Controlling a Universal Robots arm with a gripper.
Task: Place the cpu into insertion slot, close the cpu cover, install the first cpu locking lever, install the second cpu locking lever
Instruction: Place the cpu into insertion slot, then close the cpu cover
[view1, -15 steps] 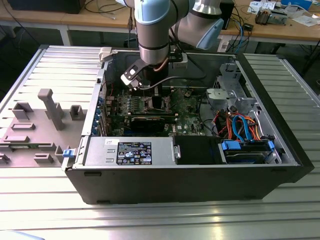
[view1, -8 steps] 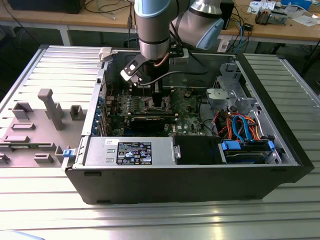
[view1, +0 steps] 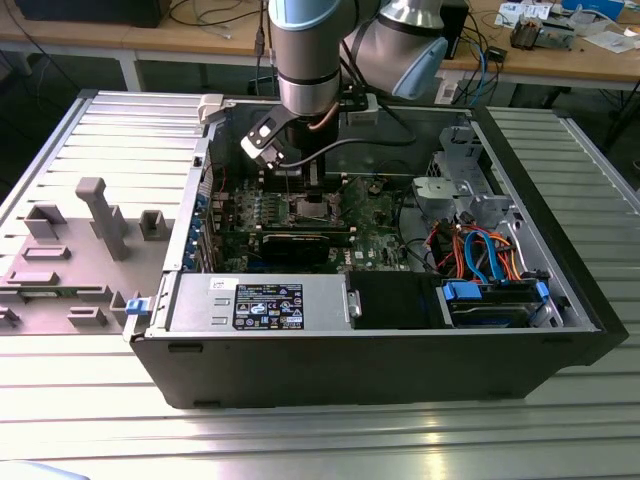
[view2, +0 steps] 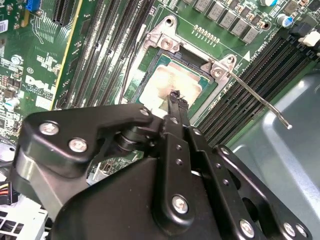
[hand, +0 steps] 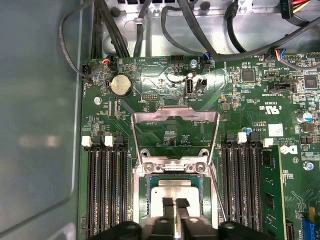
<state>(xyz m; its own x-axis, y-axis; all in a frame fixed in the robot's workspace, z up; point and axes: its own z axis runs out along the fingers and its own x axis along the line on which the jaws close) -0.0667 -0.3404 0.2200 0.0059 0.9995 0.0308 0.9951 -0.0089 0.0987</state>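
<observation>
Clenched hand (hand: 175, 203) held over cpu (hand: 172, 190) seated in slot (hand: 145, 200), cpu partly hidden by it, cover (hand: 175, 115) raised open, contact not made out

The exterior view looks down steeply from a distance at the open computer case (view1: 380, 330) on the counter (view1: 300, 440), arm (view1: 310, 60) at 12 o'clock. Both wrist views hang close above the motherboard (hand: 240, 100), sharing the chip (view2: 172, 80).

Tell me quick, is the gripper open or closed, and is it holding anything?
Gripper: closed, gripping nothing, tips right above the chip.
</observation>
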